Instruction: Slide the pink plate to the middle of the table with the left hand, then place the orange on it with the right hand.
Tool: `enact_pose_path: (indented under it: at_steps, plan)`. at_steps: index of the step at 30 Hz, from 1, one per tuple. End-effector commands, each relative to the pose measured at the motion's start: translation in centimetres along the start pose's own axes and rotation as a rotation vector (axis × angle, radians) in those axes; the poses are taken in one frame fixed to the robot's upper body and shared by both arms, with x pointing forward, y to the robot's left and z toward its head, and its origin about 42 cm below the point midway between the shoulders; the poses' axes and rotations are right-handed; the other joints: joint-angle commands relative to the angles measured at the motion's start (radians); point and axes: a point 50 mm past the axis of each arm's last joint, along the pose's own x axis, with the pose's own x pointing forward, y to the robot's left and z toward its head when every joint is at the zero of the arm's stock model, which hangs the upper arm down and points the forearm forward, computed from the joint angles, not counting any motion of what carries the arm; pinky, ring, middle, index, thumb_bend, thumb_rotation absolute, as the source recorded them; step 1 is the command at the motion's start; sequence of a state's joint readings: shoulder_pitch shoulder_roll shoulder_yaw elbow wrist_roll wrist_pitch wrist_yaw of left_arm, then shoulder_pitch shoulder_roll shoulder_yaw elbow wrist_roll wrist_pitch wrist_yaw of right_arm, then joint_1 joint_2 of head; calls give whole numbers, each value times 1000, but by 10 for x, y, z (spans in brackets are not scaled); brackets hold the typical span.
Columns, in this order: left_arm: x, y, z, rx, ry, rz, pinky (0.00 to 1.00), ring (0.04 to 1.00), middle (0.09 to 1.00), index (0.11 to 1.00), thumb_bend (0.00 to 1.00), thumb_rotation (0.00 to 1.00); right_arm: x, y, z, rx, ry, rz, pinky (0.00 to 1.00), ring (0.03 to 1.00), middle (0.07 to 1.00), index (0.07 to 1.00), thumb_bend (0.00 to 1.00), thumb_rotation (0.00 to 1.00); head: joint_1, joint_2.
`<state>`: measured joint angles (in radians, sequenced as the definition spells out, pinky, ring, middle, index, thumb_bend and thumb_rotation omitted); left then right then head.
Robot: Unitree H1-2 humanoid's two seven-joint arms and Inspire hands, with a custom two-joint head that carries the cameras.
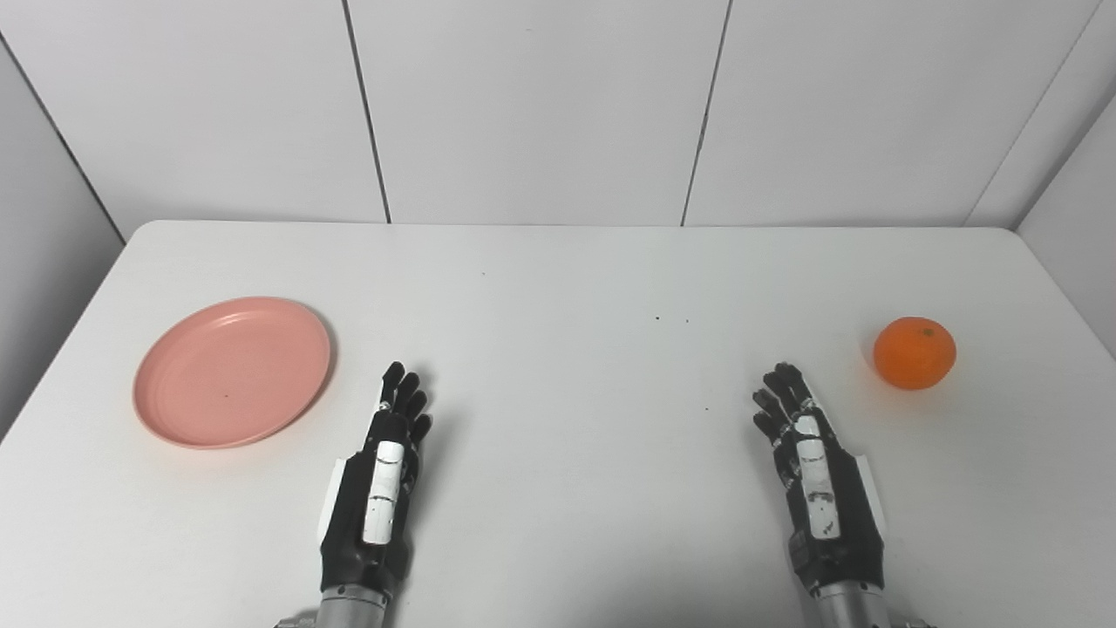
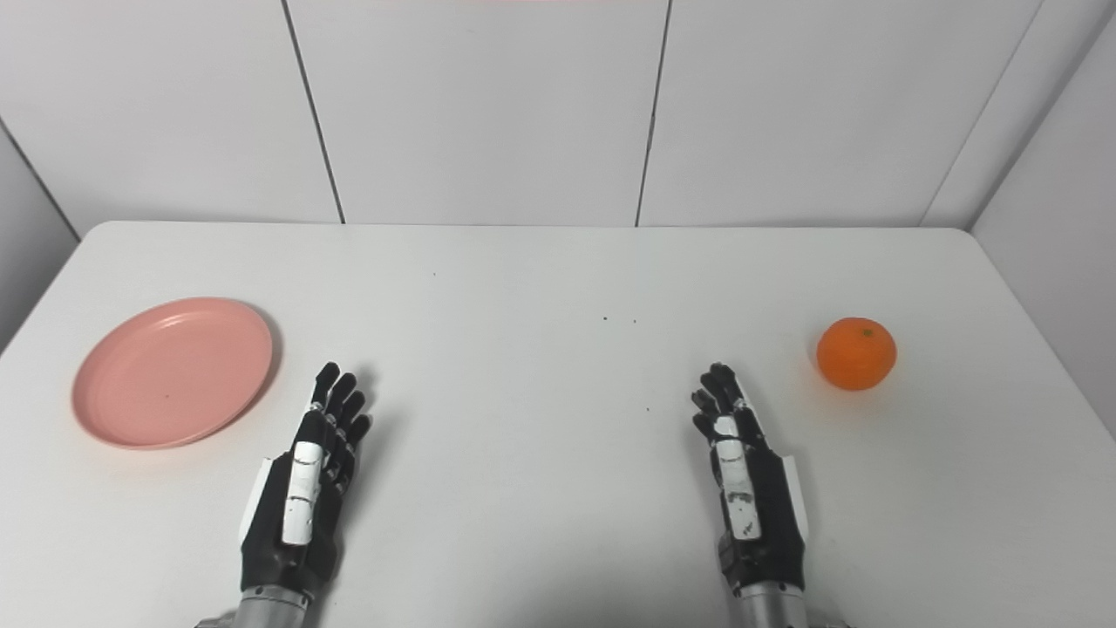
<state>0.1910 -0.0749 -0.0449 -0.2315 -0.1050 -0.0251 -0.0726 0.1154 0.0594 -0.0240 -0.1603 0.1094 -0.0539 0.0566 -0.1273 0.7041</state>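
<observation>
A white counter (image 1: 558, 288) fills most of the frame, with white panelled walls (image 1: 532, 105) behind it across the top. The pink plate (image 1: 232, 371) lies flat at the left of the frame, toward the counter's left edge, and nothing rests on it. The orange (image 1: 915, 352) sits at the right of the frame, well apart from the plate, with the bare middle of the counter between them.

Both arms come in from the bottom edge. The left hand (image 1: 379, 488) is at lower left of centre, just beside the plate's lower right rim but not touching it; its fingers (image 1: 403, 397) are stretched forward and slightly apart, holding nothing. The right hand (image 1: 815, 471) is at lower right of centre, near the orange and clear of it, fingers likewise extended and empty.
</observation>
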Motion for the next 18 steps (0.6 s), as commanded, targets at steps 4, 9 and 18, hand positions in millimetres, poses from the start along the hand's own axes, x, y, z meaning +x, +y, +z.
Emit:
enact_pose_path:
  at_steps: [4, 9, 18]
  plan:
    - [-65, 23, -17, 45, 143, 50, 1000, 998, 1000, 1000, 790, 894, -10, -10, -17, -2, 25, -13, 929, 906, 910, 890, 850, 889, 2, 2]
    - [-66, 23, -16, 50, 142, 48, 1000, 998, 1000, 1000, 794, 898, -11, -8, -16, 3, 22, -8, 933, 910, 909, 887, 850, 884, 0, 5]
    - [-65, 23, -16, 49, 142, 47, 1000, 999, 1000, 1000, 791, 906, -12, -6, -17, -5, 35, -3, 940, 915, 911, 891, 835, 891, 0, 6]
